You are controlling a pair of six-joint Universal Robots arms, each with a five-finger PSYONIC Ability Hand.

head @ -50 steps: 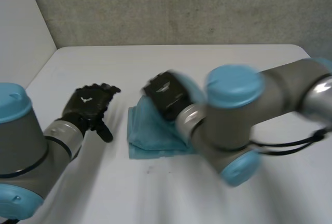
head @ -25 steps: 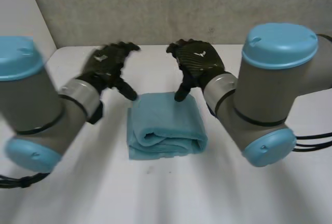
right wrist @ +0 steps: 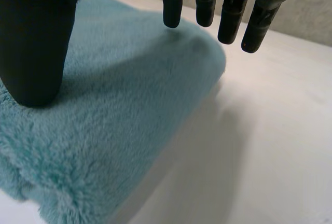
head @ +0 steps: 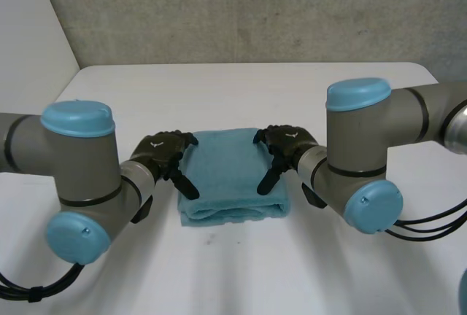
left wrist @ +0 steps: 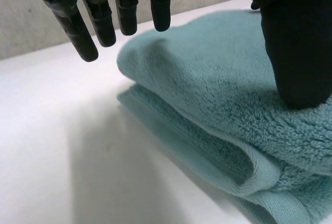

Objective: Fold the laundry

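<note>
A folded teal towel [head: 230, 176] lies in the middle of the white table [head: 233, 89]. My left hand [head: 164, 152] is at its left edge, fingers [left wrist: 124, 6] straight and spread above the table beside the towel [left wrist: 223, 99], thumb resting on top of it. My right hand [head: 286, 145] mirrors this at the right edge: straight fingers [right wrist: 228, 11] hang beside the towel [right wrist: 114, 110] and the thumb presses on its top. Neither hand pinches the cloth.
A grey wall [head: 241, 9] rises behind the table's far edge. Bare table surface [head: 219, 271] lies in front of the towel and to both sides. Both forearms reach in from the near corners.
Both hands have come down from behind the towel to its left and right edges, thumbs now on top. A second ago the right hand was over the towel.
</note>
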